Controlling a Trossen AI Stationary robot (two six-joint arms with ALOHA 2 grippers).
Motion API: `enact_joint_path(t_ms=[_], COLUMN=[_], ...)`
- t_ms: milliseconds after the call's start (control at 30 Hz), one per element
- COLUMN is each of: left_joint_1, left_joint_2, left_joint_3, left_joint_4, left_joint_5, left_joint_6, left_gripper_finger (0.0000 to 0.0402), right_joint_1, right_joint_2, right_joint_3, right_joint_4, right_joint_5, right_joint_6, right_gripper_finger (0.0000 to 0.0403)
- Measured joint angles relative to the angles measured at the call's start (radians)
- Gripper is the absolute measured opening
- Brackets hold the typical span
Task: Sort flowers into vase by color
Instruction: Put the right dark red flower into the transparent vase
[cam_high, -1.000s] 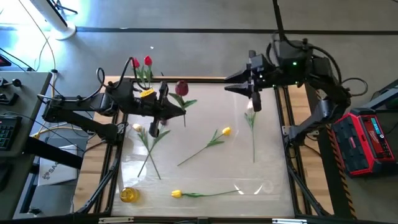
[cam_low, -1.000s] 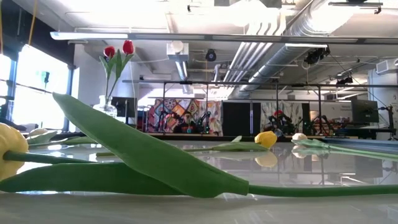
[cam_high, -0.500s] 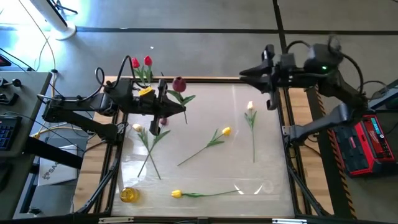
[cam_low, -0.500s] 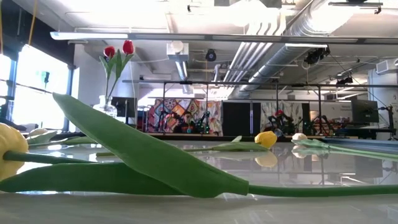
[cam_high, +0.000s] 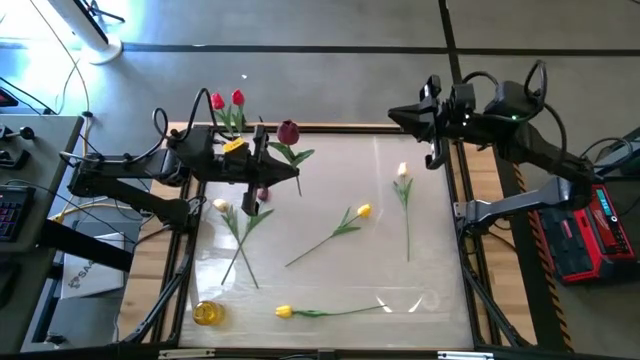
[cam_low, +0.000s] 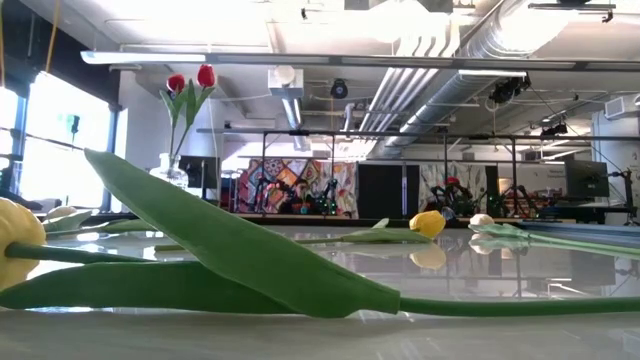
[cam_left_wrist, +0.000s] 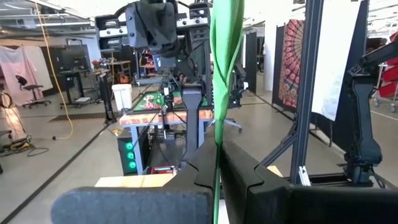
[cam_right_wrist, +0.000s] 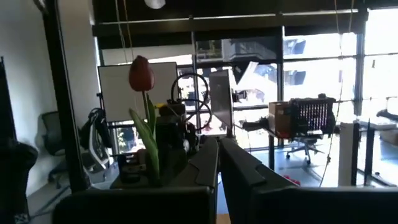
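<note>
My left gripper (cam_high: 286, 177) hovers over the table's far left part, shut on a dark maroon tulip (cam_high: 288, 132) that stands upright, head up. This tulip also shows in the right wrist view (cam_right_wrist: 142, 73). A clear vase (cam_low: 172, 172) at the far left edge holds two red tulips (cam_high: 228, 100). On the table lie a white tulip (cam_high: 402, 172), a yellow tulip (cam_high: 363, 211), another yellow tulip (cam_high: 283, 312) and a white one (cam_high: 221, 205). My right gripper (cam_high: 396, 114) is shut on nothing, level, above the far right edge. My left gripper pinches the maroon tulip's green stem (cam_left_wrist: 217, 149) between its two fingers, below the twisted leaf (cam_left_wrist: 225, 37). The fingers lie level, come from the table's left and cross the stem. The tulip stands upright, clear of the table, and its head is above the fingers.
A small yellow round thing (cam_high: 207, 312) sits at the near left corner. The near yellow tulip's broad leaf (cam_low: 240, 245) fills the front of the low view. Bare glossy tabletop (cam_high: 330, 170) lies between the two arms.
My right gripper has drawn back from above the white tulip toward the table's far right corner. It has turned a little and is about level. The white tulip stays on the table.
</note>
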Motion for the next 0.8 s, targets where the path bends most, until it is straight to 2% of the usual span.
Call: enact_joint_path(t_ms=[200, 533, 800], left_joint_1=[0.000, 0.000, 0.031], left_joint_2=[0.000, -0.044, -0.108], left_joint_3=[0.000, 0.000, 0.000], left_joint_4=[-0.001, -0.113, -0.114], left_joint_5=[-0.019, -0.294, -0.424], left_joint_6=[0.009, 0.020, 0.086], left_gripper_finger=[0.0000, 0.0000, 0.0000], right_joint_1=[-0.005, -0.005, -0.005], right_joint_2=[0.005, 0.006, 0.006], right_joint_3=[0.000, 0.000, 0.000], right_joint_4=[-0.052, -0.147, -0.174], right_joint_5=[0.079, 0.087, 0.087], right_joint_6=[0.018, 0.015, 0.015], right_gripper_finger=[0.0007, 0.0007, 0.0007])
